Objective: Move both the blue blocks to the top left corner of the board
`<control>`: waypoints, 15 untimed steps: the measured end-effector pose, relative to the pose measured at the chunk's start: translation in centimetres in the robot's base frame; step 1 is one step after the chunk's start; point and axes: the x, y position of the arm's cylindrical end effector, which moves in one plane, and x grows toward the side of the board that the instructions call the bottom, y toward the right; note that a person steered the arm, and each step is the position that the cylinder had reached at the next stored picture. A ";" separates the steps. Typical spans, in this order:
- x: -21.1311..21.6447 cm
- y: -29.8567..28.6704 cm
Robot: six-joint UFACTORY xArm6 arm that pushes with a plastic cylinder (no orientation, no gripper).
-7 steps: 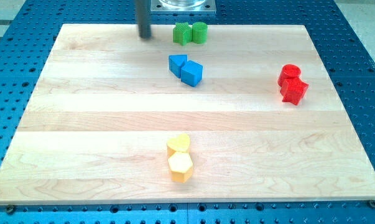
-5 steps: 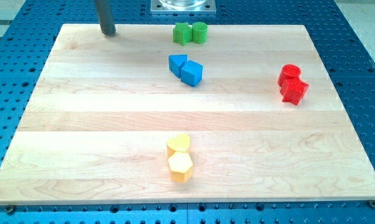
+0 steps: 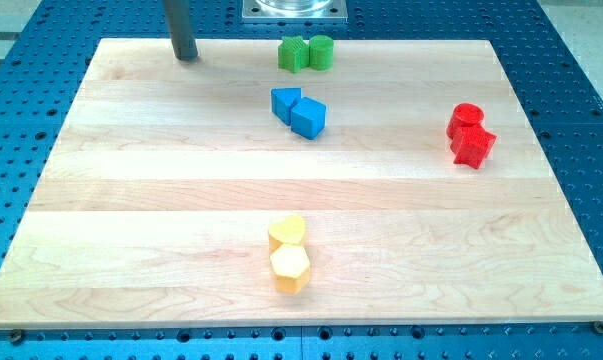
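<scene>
Two blue blocks touch each other in the upper middle of the board: a blue triangular block [image 3: 285, 102] on the left and a blue cube [image 3: 308, 118] just right and below it. My tip [image 3: 186, 56] stands near the board's top edge, well to the left of and above the blue blocks, apart from them.
A green star-like block [image 3: 294, 53] and a green cylinder [image 3: 321, 50] sit at the top edge, right of my tip. Two red blocks [image 3: 469, 134] sit at the right. A yellow heart [image 3: 287, 231] and a yellow hexagon [image 3: 290, 266] sit at the bottom middle. The wooden board [image 3: 131, 200] lies on a blue perforated table.
My tip went left along the top edge, then came back slightly right and down. No block has moved.
</scene>
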 end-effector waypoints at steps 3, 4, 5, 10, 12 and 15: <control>2.2 13.2; 4.8 16.8; 9.3 21.6; 12.2 10.7; 10.3 14.1; 7.5 0.8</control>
